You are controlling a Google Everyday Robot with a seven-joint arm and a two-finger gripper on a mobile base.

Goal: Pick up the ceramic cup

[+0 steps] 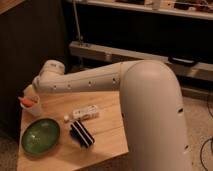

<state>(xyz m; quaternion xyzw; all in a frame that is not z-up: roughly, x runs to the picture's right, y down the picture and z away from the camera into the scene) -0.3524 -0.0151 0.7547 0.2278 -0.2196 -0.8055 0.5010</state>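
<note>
The ceramic cup (pixel 32 106) is small and white with orange-red bits inside. It stands at the far left corner of the wooden table (pixel 107 135). My white arm reaches in from the right across the table's back edge. Its wrist (pixel 50 75) is well above and to the right of the cup. The gripper (pixel 29 93) is mostly hidden by the wrist. I cannot tell whether it touches the cup.
A wide green bowl (pixel 41 135) sits at the front left. A small white rectangular box (pixel 86 112) lies mid-table, with a tiny white piece (pixel 66 118) beside it. A black striped object (pixel 82 135) lies in front. A dark cabinet and metal rail stand behind.
</note>
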